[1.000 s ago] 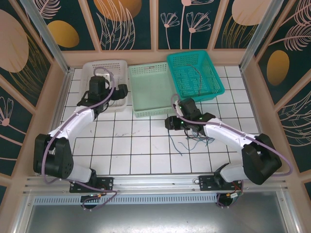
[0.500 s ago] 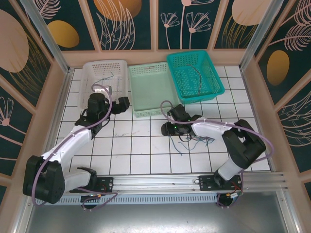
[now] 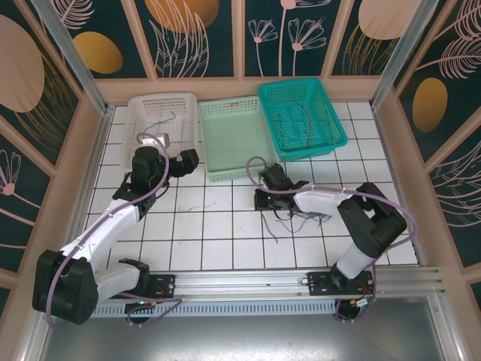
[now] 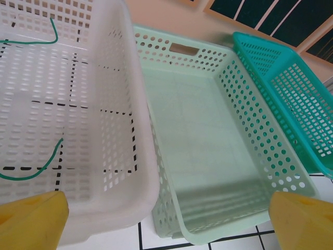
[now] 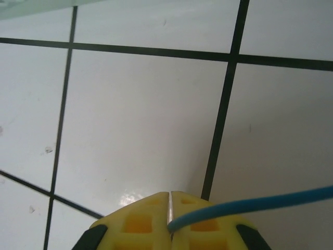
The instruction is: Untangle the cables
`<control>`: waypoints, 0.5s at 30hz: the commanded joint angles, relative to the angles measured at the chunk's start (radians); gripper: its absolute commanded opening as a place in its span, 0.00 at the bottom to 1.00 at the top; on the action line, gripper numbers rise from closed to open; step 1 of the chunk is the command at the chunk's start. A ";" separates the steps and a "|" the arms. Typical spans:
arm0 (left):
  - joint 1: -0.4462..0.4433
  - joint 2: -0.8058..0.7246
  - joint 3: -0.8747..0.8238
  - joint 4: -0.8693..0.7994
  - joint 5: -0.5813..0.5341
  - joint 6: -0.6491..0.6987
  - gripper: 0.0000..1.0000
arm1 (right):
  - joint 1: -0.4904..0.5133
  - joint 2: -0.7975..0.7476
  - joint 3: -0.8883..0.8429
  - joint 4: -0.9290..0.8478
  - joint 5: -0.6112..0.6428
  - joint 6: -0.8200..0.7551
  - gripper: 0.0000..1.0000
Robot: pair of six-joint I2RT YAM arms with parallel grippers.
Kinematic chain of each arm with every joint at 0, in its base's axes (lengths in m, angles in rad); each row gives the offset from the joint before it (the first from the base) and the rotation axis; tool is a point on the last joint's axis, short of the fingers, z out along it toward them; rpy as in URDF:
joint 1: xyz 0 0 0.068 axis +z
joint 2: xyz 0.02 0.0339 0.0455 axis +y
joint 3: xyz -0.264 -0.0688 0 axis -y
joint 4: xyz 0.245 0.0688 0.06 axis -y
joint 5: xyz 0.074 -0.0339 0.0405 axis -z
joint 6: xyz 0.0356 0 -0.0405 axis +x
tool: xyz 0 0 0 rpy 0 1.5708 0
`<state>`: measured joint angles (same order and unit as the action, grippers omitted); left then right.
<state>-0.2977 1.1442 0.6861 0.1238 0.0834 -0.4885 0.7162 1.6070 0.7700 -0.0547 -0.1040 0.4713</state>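
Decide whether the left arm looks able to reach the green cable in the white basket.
Probably yes. The left gripper hangs open outside the white basket; the green cable lies on its uncovered floor. Only the near wall intervenes, so it must go over the rim.

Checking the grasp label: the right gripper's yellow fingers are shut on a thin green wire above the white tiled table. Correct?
Wrong colour. The right gripper's yellow fingers are shut on a thin blue wire, not a green one, above the white tiled table; the right wrist view shows it.
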 commanded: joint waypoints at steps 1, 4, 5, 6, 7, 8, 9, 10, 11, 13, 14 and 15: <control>-0.003 -0.006 -0.001 0.033 0.021 -0.021 0.98 | 0.012 -0.101 -0.031 0.035 0.019 -0.010 0.00; -0.005 -0.006 0.001 0.038 0.032 -0.030 0.98 | 0.014 -0.154 -0.040 0.022 -0.001 -0.025 0.00; -0.005 -0.006 0.001 0.044 0.042 -0.036 0.99 | 0.021 -0.169 -0.040 0.021 -0.010 -0.035 0.00; -0.006 -0.005 0.001 0.052 0.058 -0.043 0.99 | 0.032 -0.191 -0.039 0.025 -0.019 -0.054 0.00; -0.008 -0.001 0.001 0.066 0.077 -0.048 0.99 | 0.046 -0.212 -0.037 0.033 -0.028 -0.080 0.00; -0.013 0.005 0.003 0.078 0.097 -0.051 0.99 | 0.060 -0.236 -0.033 0.044 -0.038 -0.108 0.00; -0.019 0.014 0.003 0.099 0.127 -0.053 0.99 | 0.075 -0.258 -0.030 0.056 -0.065 -0.145 0.00; -0.024 0.026 0.004 0.126 0.171 -0.061 0.99 | 0.088 -0.280 -0.025 0.070 -0.094 -0.181 0.00; -0.024 0.039 0.005 0.153 0.213 -0.075 0.98 | 0.094 -0.297 -0.024 0.085 -0.119 -0.207 0.00; -0.031 0.081 0.022 0.211 0.322 -0.102 0.98 | 0.097 -0.333 -0.026 0.116 -0.177 -0.255 0.00; -0.031 0.101 0.030 0.234 0.375 -0.113 0.98 | 0.097 -0.344 -0.025 0.122 -0.202 -0.278 0.00; -0.033 0.125 0.041 0.259 0.423 -0.133 0.98 | 0.097 -0.355 -0.022 0.127 -0.230 -0.304 0.00</control>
<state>-0.3222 1.2255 0.6907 0.2646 0.3214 -0.5655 0.8120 1.2915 0.7410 0.0120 -0.2279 0.2813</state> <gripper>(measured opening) 0.980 0.050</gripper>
